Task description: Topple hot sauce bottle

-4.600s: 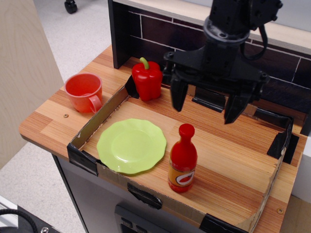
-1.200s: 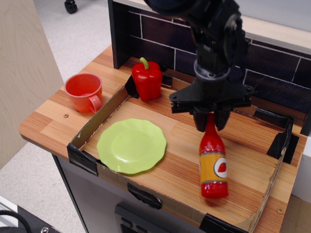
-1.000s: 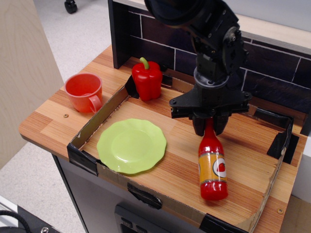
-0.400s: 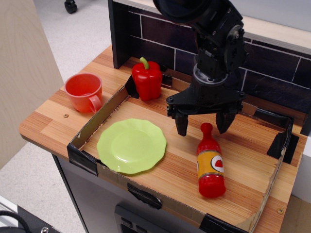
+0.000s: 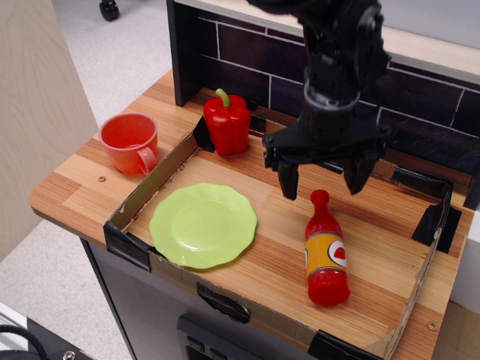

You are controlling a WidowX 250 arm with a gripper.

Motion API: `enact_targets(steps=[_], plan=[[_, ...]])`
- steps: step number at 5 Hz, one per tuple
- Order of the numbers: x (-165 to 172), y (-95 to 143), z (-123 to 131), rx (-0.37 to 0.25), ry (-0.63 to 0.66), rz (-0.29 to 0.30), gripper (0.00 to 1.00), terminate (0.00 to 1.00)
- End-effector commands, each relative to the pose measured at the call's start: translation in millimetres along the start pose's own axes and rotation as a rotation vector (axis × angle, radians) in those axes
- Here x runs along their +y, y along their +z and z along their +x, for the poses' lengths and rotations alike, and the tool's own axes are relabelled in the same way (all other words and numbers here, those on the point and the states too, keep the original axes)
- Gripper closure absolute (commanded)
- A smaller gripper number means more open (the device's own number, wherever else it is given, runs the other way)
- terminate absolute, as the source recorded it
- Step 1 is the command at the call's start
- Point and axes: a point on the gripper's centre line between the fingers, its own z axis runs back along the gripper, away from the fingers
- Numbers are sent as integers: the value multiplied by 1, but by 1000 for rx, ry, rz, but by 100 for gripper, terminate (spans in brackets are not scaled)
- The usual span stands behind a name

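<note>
Hot sauce bottle [image 5: 325, 252]: lying on its side on the wooden tray floor, gripper [image 5: 321, 181] above its cap, empty.

Bottle: glossy red, orange label band with white-and-red oval emblem facing up; round cap toward the back wall, base toward the front edge of the cardboard-walled tray [image 5: 150, 188]. Position: right half of the tray, right of the green plate [image 5: 202, 225] and apart from it. Gripper: black, two fingers spread wide, holding nothing; the fingertips hang to either side of the cap end, above it, not touching the bottle. The left finger [image 5: 288, 178] stands over bare wood between plate and bottle. Other items: red bell pepper [image 5: 226, 122] with green stem, upright at the tray's back left corner; orange-red cup [image 5: 132, 142] outside the tray on the counter, left.
</note>
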Motion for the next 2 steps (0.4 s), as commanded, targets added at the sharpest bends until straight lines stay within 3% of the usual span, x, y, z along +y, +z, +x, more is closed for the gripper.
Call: enact_targets(steps=[1,2], plan=[[-8,38,15,-37,-6,-66,0,0],[-8,38,15,-37,-6,-66,0,100]])
